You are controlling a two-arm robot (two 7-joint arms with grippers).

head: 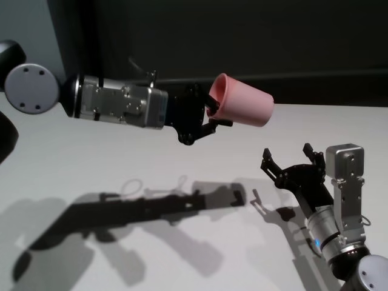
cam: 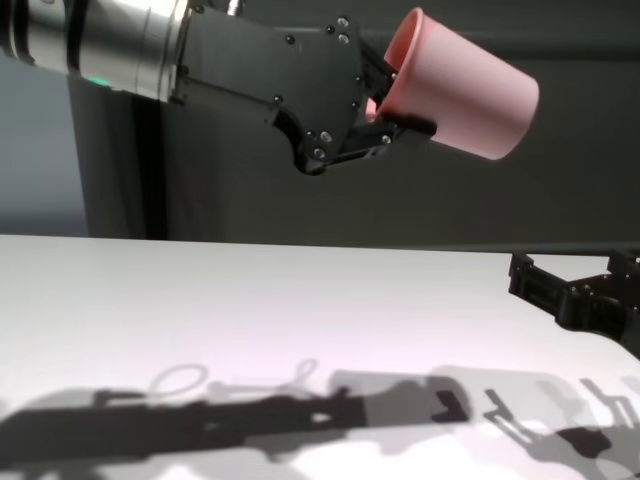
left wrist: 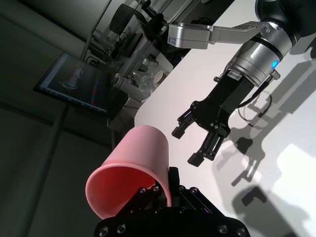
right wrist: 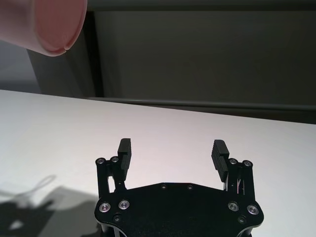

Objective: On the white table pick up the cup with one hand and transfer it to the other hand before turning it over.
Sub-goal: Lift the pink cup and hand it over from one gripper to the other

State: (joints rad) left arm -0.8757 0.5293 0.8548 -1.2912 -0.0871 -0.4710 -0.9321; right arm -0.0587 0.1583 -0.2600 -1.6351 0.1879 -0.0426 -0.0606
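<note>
The pink cup (head: pixel 242 100) is held high above the white table (head: pixel 121 170), lying on its side with its base toward the right. My left gripper (head: pixel 215 115) is shut on the cup's rim, one finger inside the mouth; this shows in the left wrist view (left wrist: pixel 170 185) and the chest view (cam: pixel 390 110). The cup also shows in the left wrist view (left wrist: pixel 133 163), the chest view (cam: pixel 460 85) and, cut off, the right wrist view (right wrist: pixel 54 24). My right gripper (head: pixel 288 154) is open and empty, low over the table at the right, below and apart from the cup (right wrist: pixel 173 148).
Dark shadows of both arms lie across the table's near half (cam: pixel 250 410). A dark wall (head: pixel 242 36) runs behind the table's far edge. The left wrist view shows a monitor (left wrist: pixel 79 84) and a cluttered bench beyond the table.
</note>
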